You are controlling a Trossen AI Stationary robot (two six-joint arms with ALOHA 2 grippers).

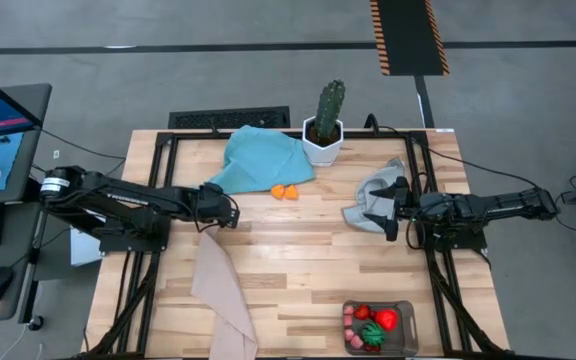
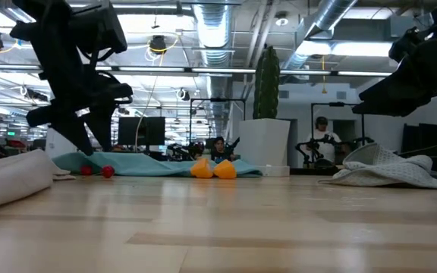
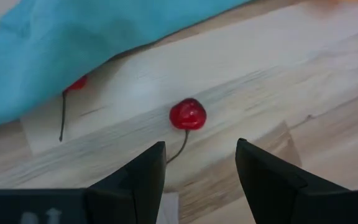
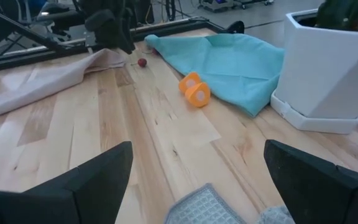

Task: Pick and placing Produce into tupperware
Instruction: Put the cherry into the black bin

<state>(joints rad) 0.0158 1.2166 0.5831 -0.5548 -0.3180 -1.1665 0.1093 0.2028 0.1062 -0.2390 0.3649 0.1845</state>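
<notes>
Wooden tabletop (image 1: pixel 298 260) carries a cherry (image 3: pixel 188 114) below the left gripper (image 3: pixel 201 165), seemingly spread apart.

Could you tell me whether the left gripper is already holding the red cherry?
No: in the left wrist view the left gripper is open, and the red cherry lies on the table beyond its fingertips, untouched.

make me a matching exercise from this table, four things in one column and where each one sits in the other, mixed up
Things:
1. red cherry
2. orange halves
3. tupperware
4. grey cloth

Places:
A. near edge of the table, right of middle, holding produce
B. on bare wood just ahead of the open left gripper
C. beside the teal cloth, in front of the cactus pot
D. under the open right gripper

Pairs: 1-B, 2-C, 3-A, 4-D
</notes>
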